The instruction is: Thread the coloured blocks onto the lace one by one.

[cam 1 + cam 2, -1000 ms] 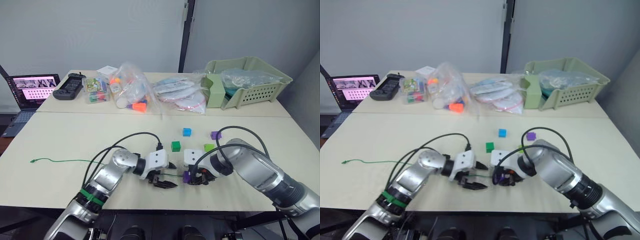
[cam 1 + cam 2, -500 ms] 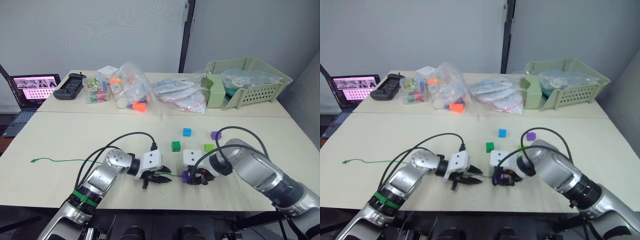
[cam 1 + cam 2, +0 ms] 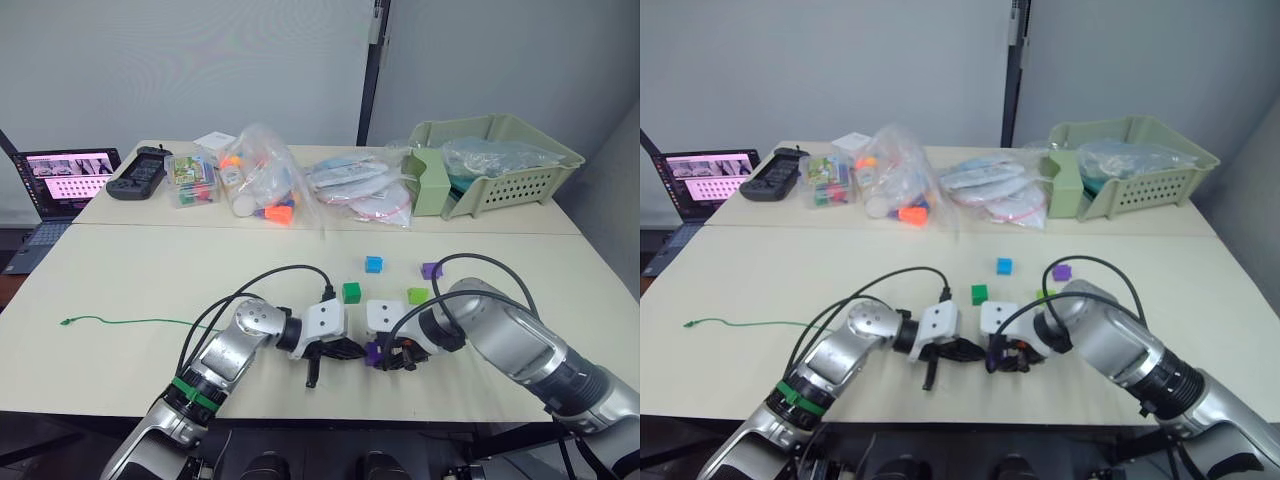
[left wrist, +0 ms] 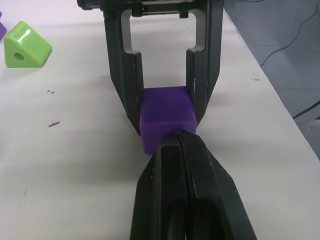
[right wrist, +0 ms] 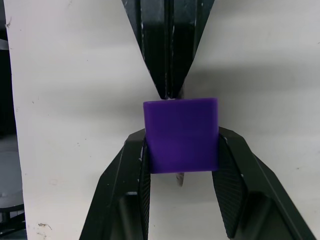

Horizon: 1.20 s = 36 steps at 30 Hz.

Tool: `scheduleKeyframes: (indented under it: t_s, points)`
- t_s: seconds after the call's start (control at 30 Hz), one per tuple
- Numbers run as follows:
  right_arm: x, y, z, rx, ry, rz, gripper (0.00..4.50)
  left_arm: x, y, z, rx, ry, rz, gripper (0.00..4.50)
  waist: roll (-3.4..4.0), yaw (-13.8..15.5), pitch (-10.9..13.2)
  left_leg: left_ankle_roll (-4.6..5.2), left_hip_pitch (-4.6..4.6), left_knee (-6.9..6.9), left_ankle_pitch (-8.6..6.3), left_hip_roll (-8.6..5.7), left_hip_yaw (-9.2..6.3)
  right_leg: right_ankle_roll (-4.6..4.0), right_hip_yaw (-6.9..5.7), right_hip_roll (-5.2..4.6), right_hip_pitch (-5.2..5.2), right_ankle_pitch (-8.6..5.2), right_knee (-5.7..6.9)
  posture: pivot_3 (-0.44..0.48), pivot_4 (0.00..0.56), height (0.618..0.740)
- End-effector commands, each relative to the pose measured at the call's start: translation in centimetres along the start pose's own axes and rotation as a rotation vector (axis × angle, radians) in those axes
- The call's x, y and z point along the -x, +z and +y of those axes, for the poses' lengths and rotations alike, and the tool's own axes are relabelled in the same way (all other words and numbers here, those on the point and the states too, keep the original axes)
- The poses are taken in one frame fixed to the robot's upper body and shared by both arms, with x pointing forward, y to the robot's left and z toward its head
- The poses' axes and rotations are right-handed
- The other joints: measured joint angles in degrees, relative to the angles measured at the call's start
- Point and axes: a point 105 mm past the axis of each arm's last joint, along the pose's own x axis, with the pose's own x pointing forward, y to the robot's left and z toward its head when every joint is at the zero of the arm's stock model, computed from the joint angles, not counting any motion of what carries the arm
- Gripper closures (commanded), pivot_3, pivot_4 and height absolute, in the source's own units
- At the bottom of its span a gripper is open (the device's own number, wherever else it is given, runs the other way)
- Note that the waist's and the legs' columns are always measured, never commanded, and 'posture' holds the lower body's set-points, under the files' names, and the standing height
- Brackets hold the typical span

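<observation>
My right gripper (image 3: 388, 354) is shut on a purple block (image 5: 181, 134), holding it low over the table near the front edge. Pressed against that block's left face, my left gripper (image 4: 179, 135) is shut, and a short grey bit of the lace tip shows at its pinch. The green lace (image 3: 120, 322) trails left across the table and goes under my left arm. Behind the grippers lie a dark green block (image 3: 351, 292), a blue block (image 3: 374, 264), a lime green block (image 3: 418, 296) and a second purple block (image 3: 431, 270).
At the table's back stand a laptop (image 3: 65, 178), a black controller (image 3: 138, 172), bags of toys (image 3: 260, 185), plastic packets (image 3: 365, 190) and a green basket (image 3: 495, 160). Black cables loop over both wrists.
My left gripper has gone from open to shut and moved right, up against the held purple block. The right gripper and its block stayed put.
</observation>
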Motion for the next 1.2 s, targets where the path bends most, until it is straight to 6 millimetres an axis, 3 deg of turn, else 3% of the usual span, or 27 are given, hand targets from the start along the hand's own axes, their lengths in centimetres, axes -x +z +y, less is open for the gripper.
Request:
scheduleKeyframes:
  t_s: [0.03, 0.1, 0.2, 0.3, 0.43, 0.47, 0.7, 1.03, 1.2]
  points:
    - [-0.7, -0.7, 0.8, -0.016, 0.038, 0.018, 3.33, 0.6, 0.7, 0.4, -0.044, 0.026, -0.011, 4.5, 0.0, 0.03, 0.0, 0.0, 0.0, 0.0, 0.0, 0.0, -0.01, 0.0, 0.0, -0.01, 0.01, 0.0, 0.0, 0.0, 0.15, 0.734]
    - [-0.7, -0.7, 0.8, -0.017, 0.038, 0.017, 3.33, 1.2, 1.0, 0.7, -0.037, 0.048, -0.03, 4.5, 0.0, 0.04, 0.0, 0.0, 0.0, 0.0, 0.0, 0.0, -0.04, 0.0, 0.0, -0.01, 0.0, 0.0, 0.0, 0.0, 0.15, 0.734]
    - [-0.8, -0.6, 0.8, -0.015, 0.04, 0.015, 3.33, 2.1, 1.1, 0.9, -0.033, 0.063, -0.028, 3.59, 0.0, 0.04, 0.0, 0.0, 0.0, 0.0, 0.0, 0.0, -0.08, 0.0, 0.0, -0.01, 0.0, 0.0, 0.0, 0.0, 0.15, 0.734]
    - [-0.9, -0.5, 0.8, -0.012, 0.039, 0.012, 3.33, 3.0, 0.0, 0.8, -0.084, 0.062, 0.058, 2.7, 0.0, 0.0, 0.0, 0.0, 0.01, 0.0, 0.0, 0.0, -0.08, 0.0, 0.0, -0.01, 0.0, 0.0, 0.0, 0.0, 0.15, 0.734]
    - [-1.0, -0.5, 0.9, -0.009, 0.041, 0.012, 3.33, 3.1, -0.9, 0.4, -0.088, 0.04, 0.094, 1.4, 0.0, 0.04, 0.0, 0.0, 0.02, -0.01, 0.0, 0.0, -0.07, 0.0, 0.0, -0.01, 0.01, 0.0, -0.01, 0.0, 0.15, 0.734]
    - [-1.0, -0.5, 0.9, -0.009, 0.042, 0.012, 3.33, 2.9, -1.0, 0.4, -0.086, 0.04, 0.097, 1.39, 0.0, 0.04, 0.0, 0.0, 0.02, 0.0, 0.0, 0.0, -0.06, 0.0, 0.0, -0.02, 0.02, 0.0, -0.01, 0.0, 0.15, 0.734]
    - [-0.9, -0.6, 0.8, -0.008, 0.036, 0.014, 3.33, 2.5, -1.3, 0.5, -0.074, 0.045, 0.103, 1.39, -0.01, -0.03, 0.0, 0.0, 0.01, -0.01, 0.0, 0.01, -0.04, 0.0, 0.0, 0.01, -0.01, 0.0, 0.0, 0.0, 0.15, 0.734]
    - [-0.8, -0.5, 0.7, -0.007, 0.027, 0.013, 3.33, 2.4, -1.5, 0.4, -0.049, 0.033, 0.102, 4.46, -0.01, 0.01, 0.0, 0.0, 0.01, -0.01, 0.0, 0.01, -0.05, 0.0, 0.0, 0.0, 0.0, 0.0, -0.01, 0.0, 0.15, 0.734]
    - [-0.7, -0.5, 0.7, -0.006, 0.026, 0.014, 3.33, 1.9, -0.7, 0.5, -0.042, 0.036, 0.056, 4.5, -0.01, 0.01, -0.01, 0.0, 0.01, -0.01, 0.0, 0.01, -0.05, 0.0, 0.0, 0.0, 0.01, 0.0, -0.01, 0.0, 0.15, 0.734]
